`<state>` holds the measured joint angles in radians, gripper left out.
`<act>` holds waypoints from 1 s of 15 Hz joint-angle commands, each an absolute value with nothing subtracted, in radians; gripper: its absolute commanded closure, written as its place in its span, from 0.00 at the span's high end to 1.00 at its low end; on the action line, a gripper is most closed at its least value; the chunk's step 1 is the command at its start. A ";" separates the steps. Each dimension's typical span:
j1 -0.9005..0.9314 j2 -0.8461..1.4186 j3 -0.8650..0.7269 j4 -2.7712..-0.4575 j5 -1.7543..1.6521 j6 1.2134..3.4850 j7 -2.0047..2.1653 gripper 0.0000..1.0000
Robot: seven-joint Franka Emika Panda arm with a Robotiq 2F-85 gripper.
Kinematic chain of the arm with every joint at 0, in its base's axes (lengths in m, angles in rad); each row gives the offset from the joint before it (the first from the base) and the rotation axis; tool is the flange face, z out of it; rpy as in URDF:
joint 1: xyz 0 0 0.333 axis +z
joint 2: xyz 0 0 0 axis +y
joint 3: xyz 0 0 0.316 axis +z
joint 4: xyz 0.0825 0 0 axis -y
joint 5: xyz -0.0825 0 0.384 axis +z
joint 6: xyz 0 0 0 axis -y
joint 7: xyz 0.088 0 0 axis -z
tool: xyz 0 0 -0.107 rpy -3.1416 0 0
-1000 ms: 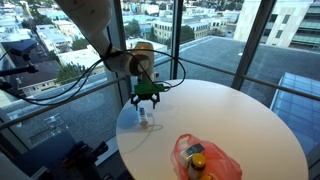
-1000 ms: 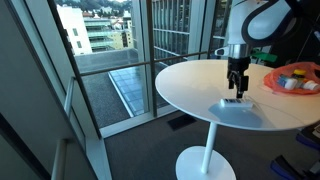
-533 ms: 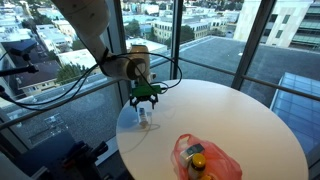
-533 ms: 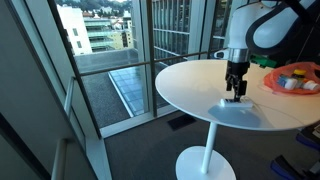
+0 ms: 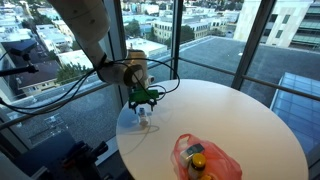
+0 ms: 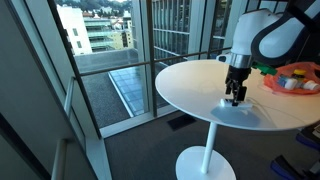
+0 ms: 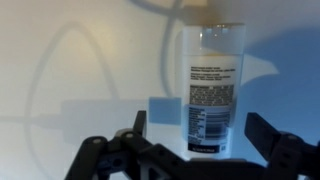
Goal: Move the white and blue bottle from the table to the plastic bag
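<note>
The white and blue bottle (image 7: 208, 90) lies flat on the round white table (image 5: 240, 120). In the wrist view its printed label faces up and its lower end sits between my two fingers. My gripper (image 7: 200, 135) is open, with one finger on each side of the bottle and a gap to each. In both exterior views the gripper (image 5: 145, 100) (image 6: 236, 97) is low over the table's edge part, right above the bottle (image 5: 143, 115) (image 6: 232, 102). The red plastic bag (image 5: 205, 158) (image 6: 293, 78) lies apart from it on the table.
The bag holds several items, one of them yellow and dark (image 5: 197, 160). The table stands beside floor-to-ceiling windows (image 6: 120, 50). A black cable (image 5: 60, 85) hangs from my arm. The table's rim (image 6: 185, 105) is close to the bottle.
My gripper has come down over the bottle and shifted slightly toward the table's edge. The bottle has not moved.
</note>
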<state>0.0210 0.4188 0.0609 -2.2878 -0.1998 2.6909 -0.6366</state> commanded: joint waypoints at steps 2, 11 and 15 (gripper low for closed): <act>-0.002 0.421 0.076 -2.308 -0.214 2.735 -0.606 0.72; -0.015 0.373 0.079 -2.328 -0.208 2.716 -0.610 0.26; -0.025 0.287 0.063 -2.350 -0.210 2.661 -0.601 0.26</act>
<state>-0.0032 0.3861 0.0611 -2.3078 -0.1998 2.7097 -0.6285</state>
